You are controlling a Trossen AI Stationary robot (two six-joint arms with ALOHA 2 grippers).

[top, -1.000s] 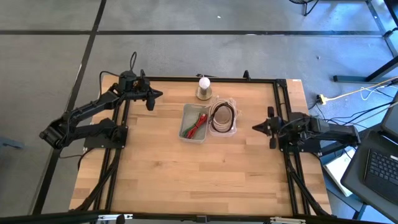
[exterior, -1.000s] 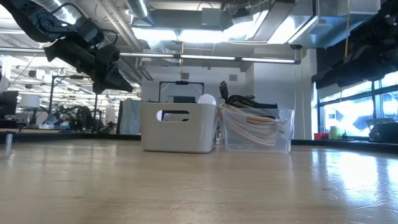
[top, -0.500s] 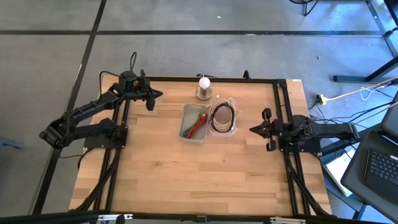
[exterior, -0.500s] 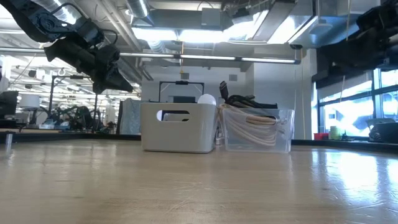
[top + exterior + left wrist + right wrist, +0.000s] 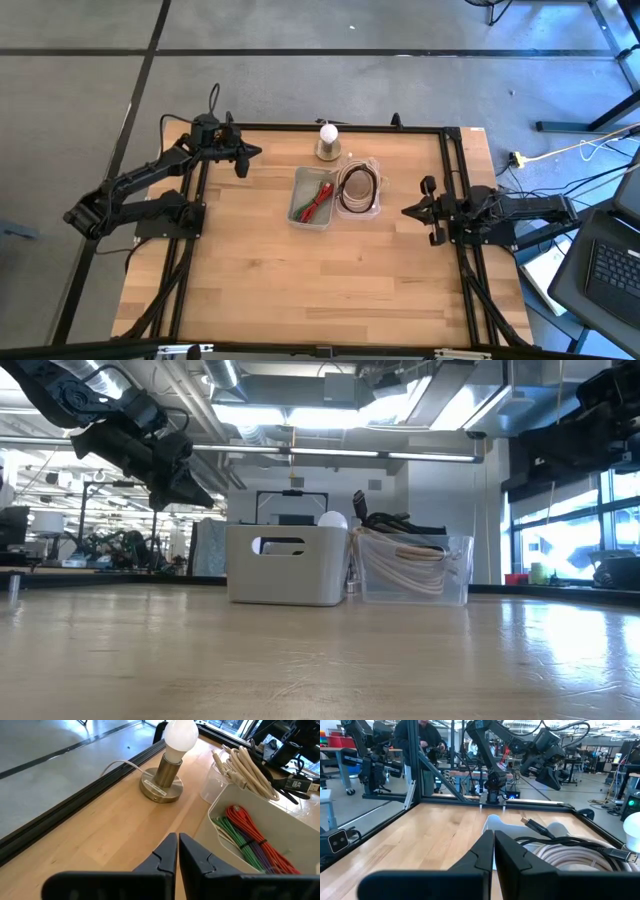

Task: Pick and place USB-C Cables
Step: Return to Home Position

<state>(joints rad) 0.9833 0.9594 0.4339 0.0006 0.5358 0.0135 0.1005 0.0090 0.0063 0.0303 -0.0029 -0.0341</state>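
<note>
Counter [image 5: 300, 270]: bare wood, two bins side by side at far centre.

My left arm [image 5: 130, 190] sits at the far-left corner. Left jaws clenched on nothing, held above the counter.

My right arm [image 5: 520, 215] lies at the right edge. Right jaws clenched, empty, facing the bins, well apart from them.

Gray bin [image 5: 290, 580], left of the pair: red cable [image 5: 239, 815], green cable [image 5: 231, 831] and purple cable [image 5: 260, 856] lie inside.

Clear bin [image 5: 415, 592], just beside it on the right: cream coils [image 5: 405, 565] inside, black cable [image 5: 570, 841] on top.

Bulb [image 5: 328, 133] on a metal base, just beyond the bins.
</note>
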